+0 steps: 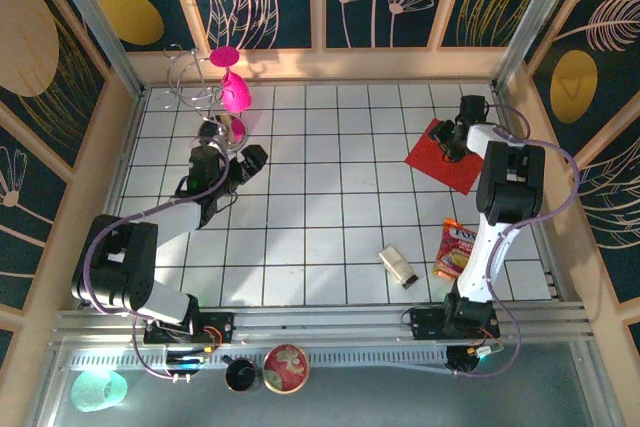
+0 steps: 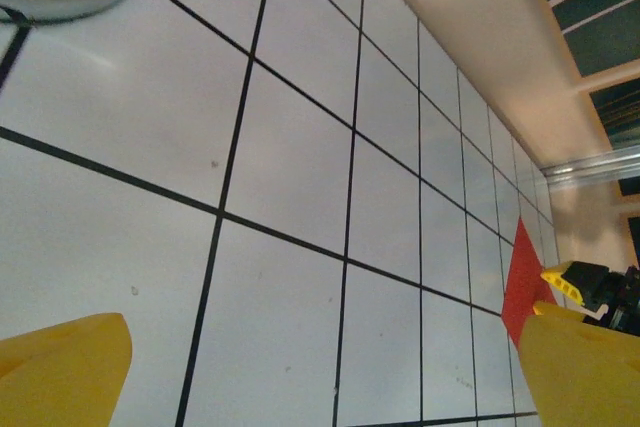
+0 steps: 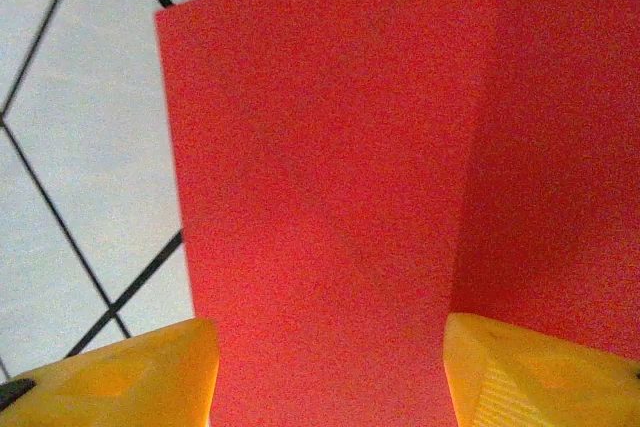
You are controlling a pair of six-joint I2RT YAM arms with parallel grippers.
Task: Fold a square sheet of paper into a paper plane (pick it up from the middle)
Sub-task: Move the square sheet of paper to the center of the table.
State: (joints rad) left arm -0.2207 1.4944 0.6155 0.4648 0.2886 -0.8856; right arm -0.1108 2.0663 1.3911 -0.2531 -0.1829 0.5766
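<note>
Unprinted red sheet [image 3: 330,197], snack packet [image 1: 455,249] lettering unreadable

bright overhead light | soft shadows | wrist views grainy, perhaps blurred

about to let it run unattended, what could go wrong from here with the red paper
1. The right gripper hangs open over the thin red paper lying on the table; closing may crumple or push it rather than pinch it.
2. The left gripper sits beside the magenta goblet; a swing could tip it.
</note>
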